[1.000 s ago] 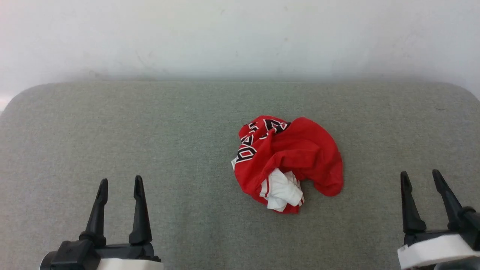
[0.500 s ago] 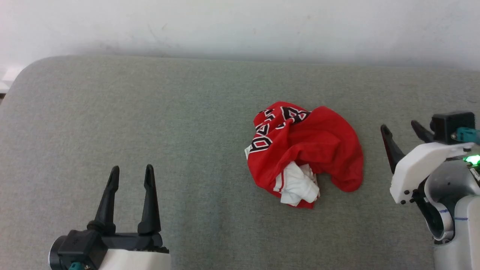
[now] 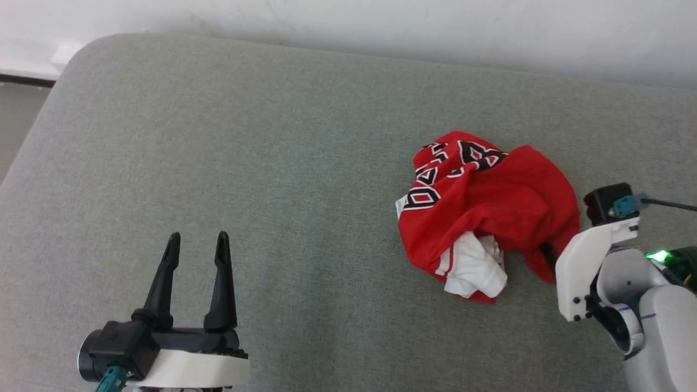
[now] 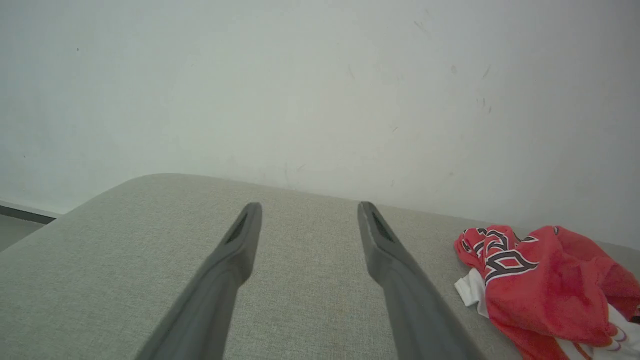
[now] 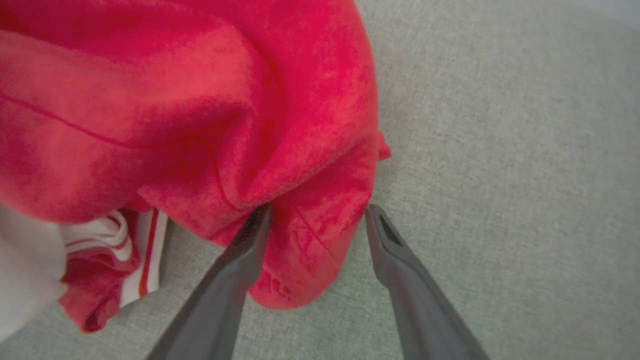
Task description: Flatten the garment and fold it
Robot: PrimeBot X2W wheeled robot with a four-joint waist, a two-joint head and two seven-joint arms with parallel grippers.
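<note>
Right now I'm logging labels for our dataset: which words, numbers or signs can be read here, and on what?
On the garment: black-and-white block print, crumpled into fragments, not readable as a word or number.
Elsewhere: no text, label or sign to read.

Bare room: grey cloth-covered table (image 3: 218,136) against white wall (image 3: 414,24).
</note>
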